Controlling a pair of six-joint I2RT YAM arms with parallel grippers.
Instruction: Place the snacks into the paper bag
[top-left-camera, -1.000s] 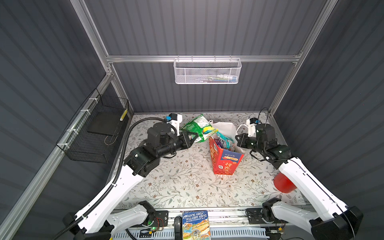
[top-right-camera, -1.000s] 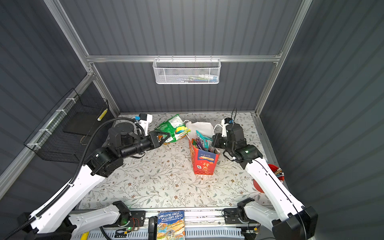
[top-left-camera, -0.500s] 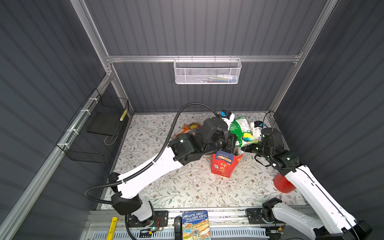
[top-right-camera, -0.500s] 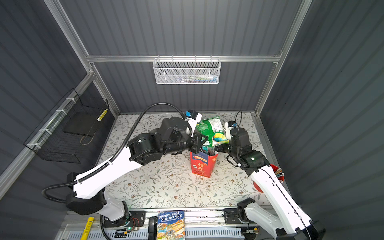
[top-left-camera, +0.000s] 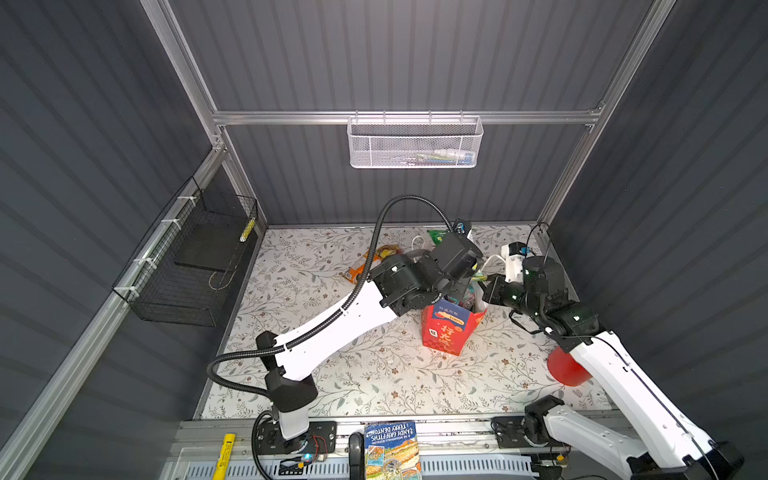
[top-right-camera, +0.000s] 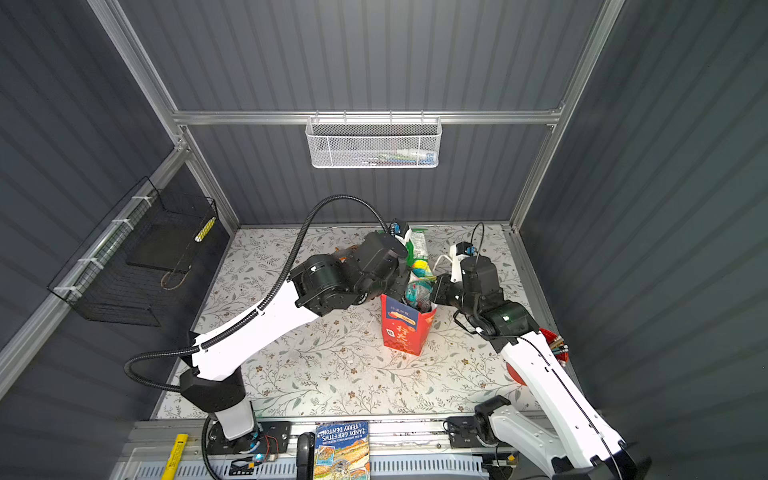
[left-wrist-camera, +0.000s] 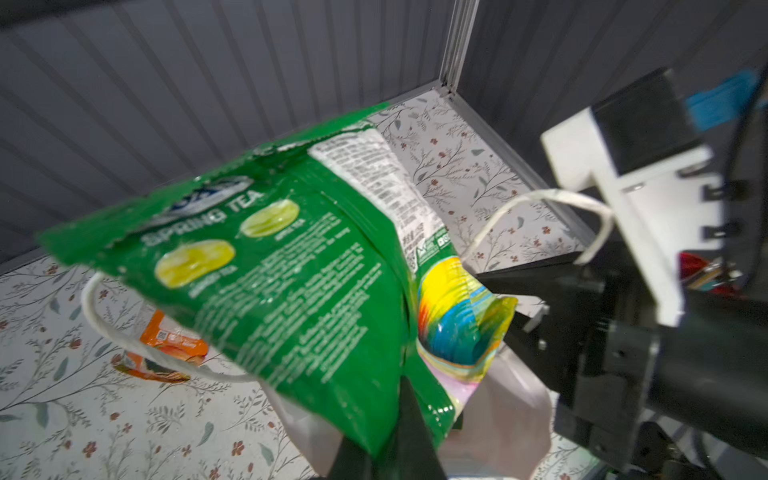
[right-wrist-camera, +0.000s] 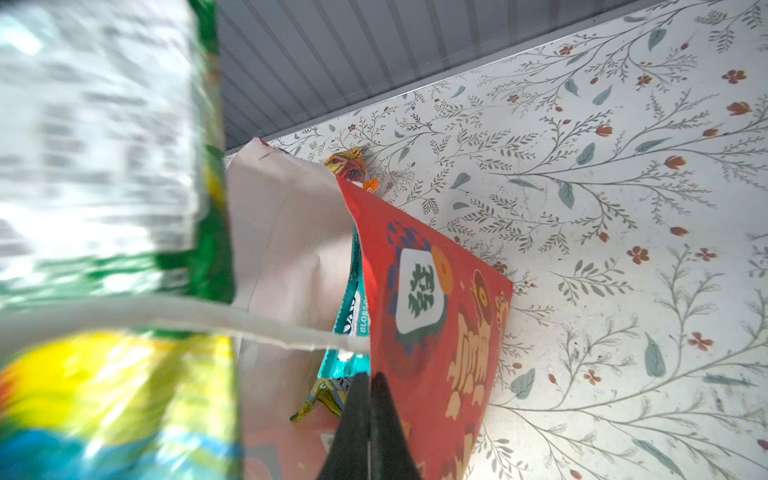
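- The green packet (left-wrist-camera: 291, 270) is shiny, crinkly plastic. It is flat with a zigzag edge, and has two yellow-green candies drawn on it.
- A rainbow piece (left-wrist-camera: 453, 316) of crinkly plastic lies against its lower corner. I cannot tell if it is another packet.
- The paper bag (top-left-camera: 446, 332) is stiff red paper, white inside, with a blue side. It stands up on the flowery table (top-left-camera: 374, 374) with its top open. Its white cord handle (left-wrist-camera: 540, 195) is soft and loops up.
- A teal packet (right-wrist-camera: 353, 316) is inside the bag.
- An orange packet (top-left-camera: 361, 268) lies flat on the table behind the bag, apart from it.
- The left pincer (left-wrist-camera: 382, 419) is squeezed tight on a bottom corner of the green packet. It holds the packet in the air, tilted, right above the open bag.
- The right pincer (right-wrist-camera: 369, 380) is pressed closed, with its tips right at the bag's red wall, at the rim. I cannot tell if any paper is pinched between them.
- The green packet says "SPRING TEA", with tiny white writing too blurry to read.
- The teal packet shows the letters "BLOSS".
- The bag has gold Chinese letters, "100%" on the blue part, and a white tile with a green sign.
- A book (top-left-camera: 390, 449) at the front edge says "ANDY GRIFFITHS" and "TERRY DENTON".
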